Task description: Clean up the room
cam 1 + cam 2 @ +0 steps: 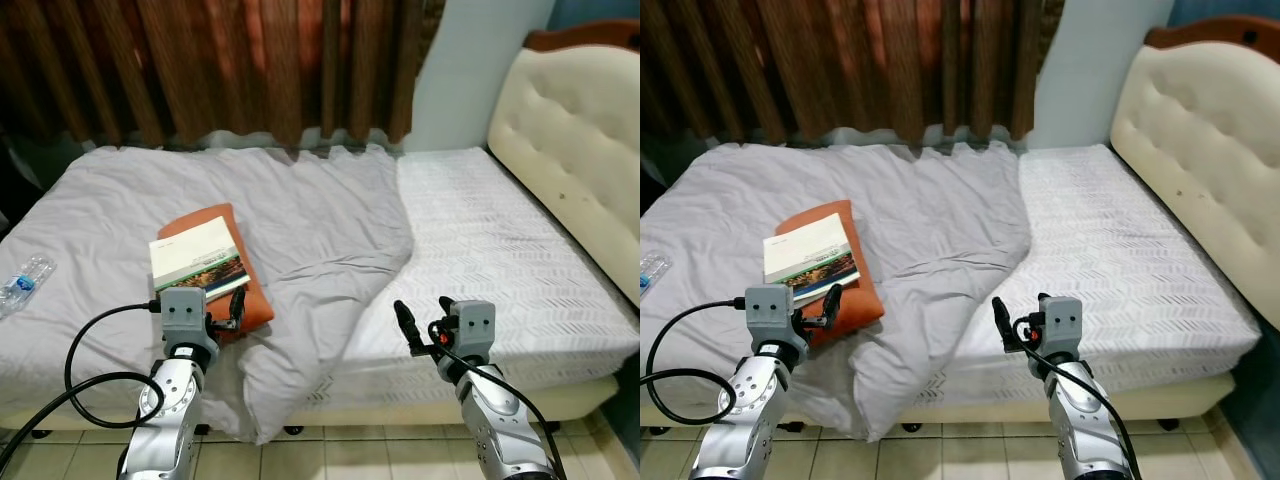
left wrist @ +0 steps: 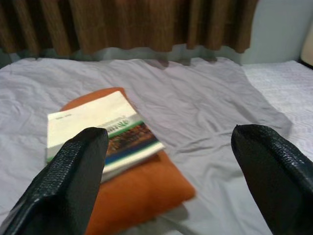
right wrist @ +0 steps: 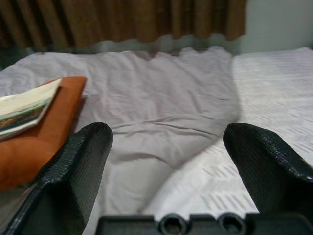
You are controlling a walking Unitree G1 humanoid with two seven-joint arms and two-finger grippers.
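The book (image 1: 198,257) rests loosely on the orange cushion (image 1: 240,290) near the bed's (image 1: 520,270) edge; a careless grab could slide it off. The left gripper (image 2: 168,161) hovers before it, fingers wide apart. The right gripper (image 3: 168,161), also spread wide, points at the grey blanket (image 1: 310,220).

Both silver arms reach forward and slightly up from the lower edge of the head views. The left pincer (image 1: 222,312) points ahead with its two black fingers (image 2: 73,181) spread wide, holding nothing. The right pincer (image 1: 422,322) is raised at about the same height, its fingers (image 3: 73,171) likewise parted and empty.
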